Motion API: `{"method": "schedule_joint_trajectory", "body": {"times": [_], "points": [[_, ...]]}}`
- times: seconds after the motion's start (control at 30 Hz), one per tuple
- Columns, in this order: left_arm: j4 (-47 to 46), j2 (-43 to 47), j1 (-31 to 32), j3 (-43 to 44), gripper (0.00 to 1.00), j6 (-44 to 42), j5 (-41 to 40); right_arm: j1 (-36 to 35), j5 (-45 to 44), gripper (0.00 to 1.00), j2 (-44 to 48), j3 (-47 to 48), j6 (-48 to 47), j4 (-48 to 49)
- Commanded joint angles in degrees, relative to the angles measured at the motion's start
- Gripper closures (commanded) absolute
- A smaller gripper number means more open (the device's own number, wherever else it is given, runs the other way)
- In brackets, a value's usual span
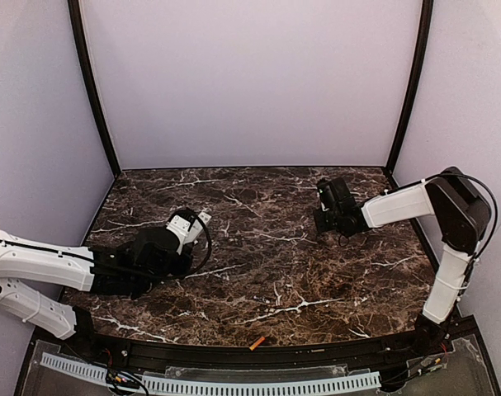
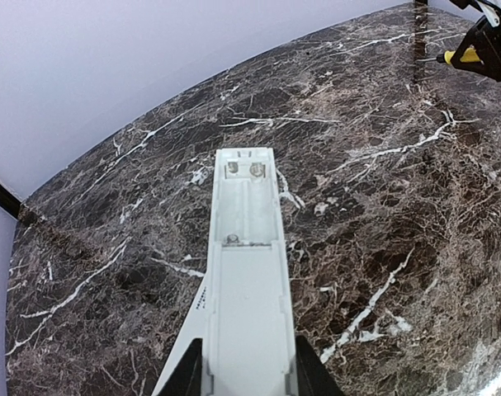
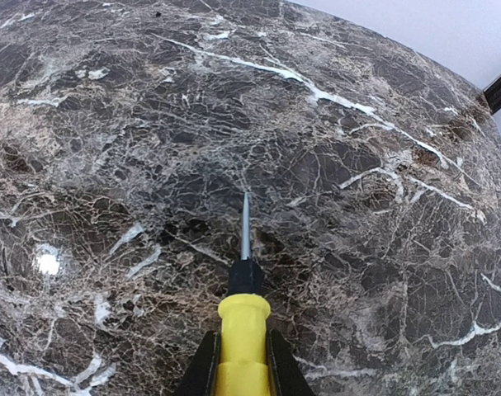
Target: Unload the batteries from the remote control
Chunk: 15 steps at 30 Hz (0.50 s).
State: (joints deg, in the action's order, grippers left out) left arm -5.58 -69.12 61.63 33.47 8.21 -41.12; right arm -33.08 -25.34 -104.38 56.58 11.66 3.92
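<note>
Dark marble table [image 1: 267, 272], pale lilac walls [image 1: 250, 82] on three sides (an enclosure; no other furniture seen).

Left arm [image 1: 44, 264]: stretched low from the left, forearm reaching inward. The left pincer [image 2: 248, 373] is narrowed on the remote control [image 2: 246, 272], which runs straight out ahead of its fingertips, compartment side up.

Right arm [image 1: 399, 205]: elbow high, forearm reaching inward. The right pincer [image 3: 238, 367] is almost closed round the yellow handle of a screwdriver [image 3: 243, 305]. The blade points ahead of the fingers at bare marble, well apart from the left pincer.

Battery bay [image 2: 248, 206] of the remote control: lies open, contacts bare, no cell inside.

One orange battery [image 1: 257, 341]: on the black rail [image 1: 316, 356] at the near edge, well behind both pincers.

Status, as judged: unloading looks done or nearly so. Whether a second cell exists cannot be told.
</note>
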Motion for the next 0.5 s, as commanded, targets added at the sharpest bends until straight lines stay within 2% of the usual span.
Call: {"method": "schedule_joint_trajectory", "body": {"times": [0.0, 0.47], "points": [[-1.58, -0.85, -0.01, -0.38, 1.0, 0.68, -1.65, 0.3, 1.58, 0.84, -1.68, 0.11, 1.13, -0.35], [-0.65, -3.28, -0.02, 0.89, 1.0, 1.96, -2.27, 0.33, 4.41, 0.7, -2.41, -0.99, 2.3, -1.01]]}}
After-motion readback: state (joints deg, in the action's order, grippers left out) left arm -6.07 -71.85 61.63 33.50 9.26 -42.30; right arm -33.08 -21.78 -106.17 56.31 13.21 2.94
